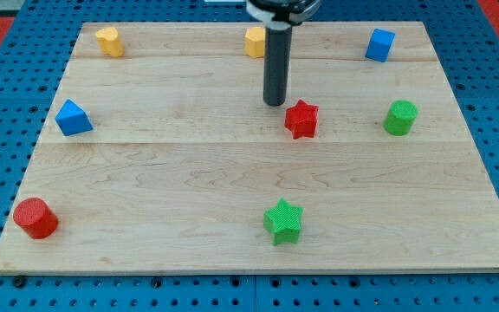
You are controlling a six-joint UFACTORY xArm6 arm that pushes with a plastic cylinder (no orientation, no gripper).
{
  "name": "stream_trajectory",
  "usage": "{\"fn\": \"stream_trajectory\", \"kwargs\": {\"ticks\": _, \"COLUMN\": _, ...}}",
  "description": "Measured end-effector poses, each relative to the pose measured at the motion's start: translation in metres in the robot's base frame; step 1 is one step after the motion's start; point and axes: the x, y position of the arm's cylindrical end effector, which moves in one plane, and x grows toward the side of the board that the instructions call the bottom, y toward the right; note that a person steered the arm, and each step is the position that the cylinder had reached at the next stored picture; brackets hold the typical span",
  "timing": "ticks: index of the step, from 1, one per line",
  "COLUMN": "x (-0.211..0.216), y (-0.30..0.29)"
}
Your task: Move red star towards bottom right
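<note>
The red star (301, 119) lies on the wooden board (189, 173), right of the middle and in the upper half. My tip (274, 103) stands just up and to the left of the star, a small gap apart from it. The dark rod rises from the tip to the view's top edge.
A green cylinder (399, 117) stands right of the star. A green star (283, 221) lies below it near the bottom. A blue cube (379, 44), a yellow block (255, 42) and another yellow block (108, 41) line the top. A blue triangular block (73, 118) and a red cylinder (35, 217) sit at the left.
</note>
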Motion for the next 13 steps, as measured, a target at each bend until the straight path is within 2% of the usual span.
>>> {"fn": "stream_trajectory", "kwargs": {"ticks": 1, "x": 0.045, "y": 0.028}}
{"fn": "stream_trajectory", "kwargs": {"ticks": 2, "x": 0.071, "y": 0.072}}
{"fn": "stream_trajectory", "kwargs": {"ticks": 3, "x": 0.062, "y": 0.04}}
{"fn": "stream_trajectory", "kwargs": {"ticks": 4, "x": 0.02, "y": 0.008}}
{"fn": "stream_trajectory", "kwargs": {"ticks": 5, "x": 0.001, "y": 0.043}}
{"fn": "stream_trajectory", "kwargs": {"ticks": 7, "x": 0.076, "y": 0.128}}
{"fn": "stream_trajectory", "kwargs": {"ticks": 8, "x": 0.098, "y": 0.129}}
{"fn": "stream_trajectory", "kwargs": {"ticks": 9, "x": 0.076, "y": 0.121}}
{"fn": "stream_trajectory", "kwargs": {"ticks": 10, "x": 0.074, "y": 0.119}}
{"fn": "stream_trajectory", "kwargs": {"ticks": 12, "x": 0.14, "y": 0.159}}
{"fn": "stream_trajectory", "kwargs": {"ticks": 13, "x": 0.122, "y": 0.147}}
